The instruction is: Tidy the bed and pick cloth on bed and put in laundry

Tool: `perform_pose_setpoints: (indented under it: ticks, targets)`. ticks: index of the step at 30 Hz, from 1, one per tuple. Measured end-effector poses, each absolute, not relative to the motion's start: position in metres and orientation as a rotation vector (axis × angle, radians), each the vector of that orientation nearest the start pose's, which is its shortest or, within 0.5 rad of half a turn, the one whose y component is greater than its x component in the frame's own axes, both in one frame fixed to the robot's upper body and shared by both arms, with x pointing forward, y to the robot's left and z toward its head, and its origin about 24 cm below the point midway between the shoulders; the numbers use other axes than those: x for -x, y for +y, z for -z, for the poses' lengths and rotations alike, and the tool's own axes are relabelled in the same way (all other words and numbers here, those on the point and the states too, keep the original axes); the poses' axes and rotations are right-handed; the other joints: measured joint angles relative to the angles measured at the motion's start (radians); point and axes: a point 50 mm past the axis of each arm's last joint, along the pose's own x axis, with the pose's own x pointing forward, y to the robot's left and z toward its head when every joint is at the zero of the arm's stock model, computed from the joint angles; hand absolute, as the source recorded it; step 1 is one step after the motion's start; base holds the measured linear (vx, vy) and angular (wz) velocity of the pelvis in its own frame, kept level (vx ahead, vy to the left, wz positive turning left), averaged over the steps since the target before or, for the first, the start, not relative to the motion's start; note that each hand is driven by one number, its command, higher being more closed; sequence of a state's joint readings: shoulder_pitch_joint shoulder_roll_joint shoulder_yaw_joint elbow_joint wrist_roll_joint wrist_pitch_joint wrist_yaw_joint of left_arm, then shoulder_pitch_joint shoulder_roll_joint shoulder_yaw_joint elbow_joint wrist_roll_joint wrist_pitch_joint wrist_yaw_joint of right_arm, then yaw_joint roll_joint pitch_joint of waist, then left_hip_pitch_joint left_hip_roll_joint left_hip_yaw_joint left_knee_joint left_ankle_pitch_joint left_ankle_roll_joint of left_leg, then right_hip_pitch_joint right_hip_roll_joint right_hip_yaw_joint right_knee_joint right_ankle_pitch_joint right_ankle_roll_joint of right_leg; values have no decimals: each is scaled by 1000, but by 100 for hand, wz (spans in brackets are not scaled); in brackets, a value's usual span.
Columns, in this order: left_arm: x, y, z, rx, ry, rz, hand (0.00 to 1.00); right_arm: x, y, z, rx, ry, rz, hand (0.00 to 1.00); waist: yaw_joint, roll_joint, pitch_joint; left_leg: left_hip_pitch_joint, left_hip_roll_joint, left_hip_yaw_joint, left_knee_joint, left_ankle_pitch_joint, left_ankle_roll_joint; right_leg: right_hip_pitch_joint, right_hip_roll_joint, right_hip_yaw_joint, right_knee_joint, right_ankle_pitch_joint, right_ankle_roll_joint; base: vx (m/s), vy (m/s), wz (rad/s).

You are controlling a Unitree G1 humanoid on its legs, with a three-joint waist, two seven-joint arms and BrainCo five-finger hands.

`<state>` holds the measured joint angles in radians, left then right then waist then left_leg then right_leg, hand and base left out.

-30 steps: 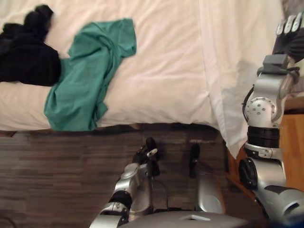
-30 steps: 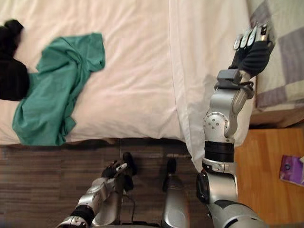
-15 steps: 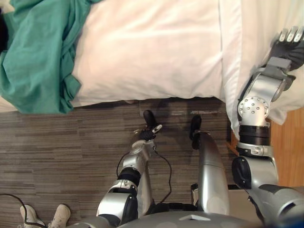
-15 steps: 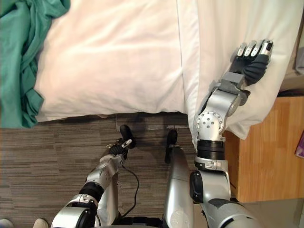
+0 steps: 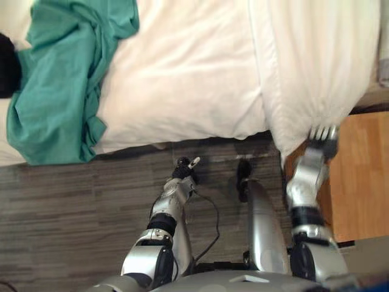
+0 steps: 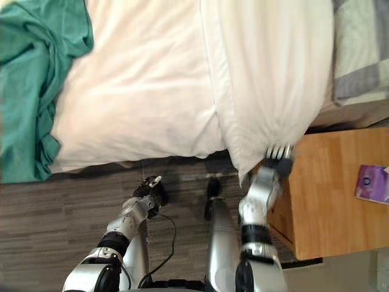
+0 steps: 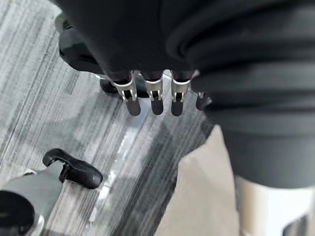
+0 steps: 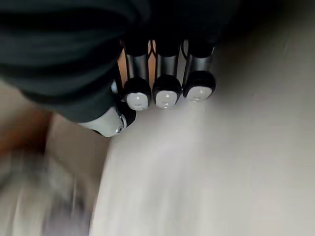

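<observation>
Over the bed's (image 5: 194,73) near edge, you're seeing the green cloth (image 5: 61,91) draping, untouched. Right hand (image 5: 322,139) is moving with straight fingers against the hanging white sheet (image 5: 304,61); left hand (image 5: 184,169) is hanging relaxed above the floor (image 5: 61,213). Purple booklet's (image 6: 371,182) print: unreadable.

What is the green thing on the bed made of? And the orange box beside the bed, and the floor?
The green cloth looks like soft, matte fabric: it crumples in folds and droops over the edge of the bed. The orange box looks like smooth wood or wood-look board, with a flat, even top. The floor shows grey-brown streaked strips, maybe wood-look planks; hard to tell.
</observation>
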<state>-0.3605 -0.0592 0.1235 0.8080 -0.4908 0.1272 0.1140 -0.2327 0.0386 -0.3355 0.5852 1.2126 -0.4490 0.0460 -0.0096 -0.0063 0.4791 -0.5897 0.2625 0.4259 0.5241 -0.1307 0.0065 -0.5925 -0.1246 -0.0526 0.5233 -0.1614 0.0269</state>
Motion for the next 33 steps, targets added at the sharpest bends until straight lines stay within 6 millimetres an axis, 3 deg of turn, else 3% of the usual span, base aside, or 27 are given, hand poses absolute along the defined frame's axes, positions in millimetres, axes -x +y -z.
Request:
perform_pose_setpoints:
  ticks: [2, 3, 5, 8, 10, 13, 17, 20, 33]
  targets:
    - [-277, 126, 63, 535, 638, -179, 0, -236, -227, 42, -1169, -141, 702, 100, -9, 2, -1, 53, -2, 17, -25, -2, -3, 47, 1, 11, -32, 13, 5, 79, 23, -27]
    - [-273, 126, 67, 536, 648, -181, 0, -227, -230, 48, -1120, -116, 698, 0, -15, 2, -4, 97, -2, 29, -41, -2, -3, 91, 2, 13, -55, 20, 6, 80, 32, -16]
    - [-263, 128, 75, 537, 671, -183, 0, -211, -232, 58, -993, -26, 678, 0, -16, -2, -53, 142, -10, 32, -74, 0, -7, 139, 2, 10, -95, 23, 9, 79, 17, -3]
    - [-236, 133, 97, 541, 755, -207, 0, -186, -217, 83, -738, 202, 562, 0, -12, -16, -159, 253, -38, 41, -186, 21, -21, 268, -3, -14, -213, 47, 14, 164, 7, 12]
    - [-207, 137, 115, 543, 822, -221, 0, -153, -199, 110, -539, 423, 462, 0, -4, -33, -267, 346, -80, 52, -305, 62, -36, 356, -20, -36, -290, 55, 20, 245, -3, 23]
    - [-177, 147, 133, 505, 898, -236, 0, -117, -176, 134, -399, 649, 335, 0, -2, -36, -351, 468, -139, 38, -465, 122, -37, 461, -39, -69, -365, 59, 26, 212, -2, 26]
    - [-141, 157, 149, 441, 983, -248, 0, -110, -168, 141, -180, 752, 167, 0, 0, -31, -396, 609, -182, 8, -625, 188, -45, 585, -44, -123, -424, 60, 37, 167, 19, 28]
    - [-126, 161, 154, 401, 1004, -243, 0, -105, -162, 145, -119, 807, 72, 0, 3, -37, -406, 645, -188, -23, -628, 189, -46, 653, -51, -168, -440, 58, 40, 95, 21, 39]
    - [-113, 167, 155, 326, 951, -264, 0, -97, -161, 155, -78, 940, -11, 0, 5, -24, -428, 676, -213, -132, -630, 191, -42, 749, -60, -280, -453, 6, 54, -38, -3, 25]
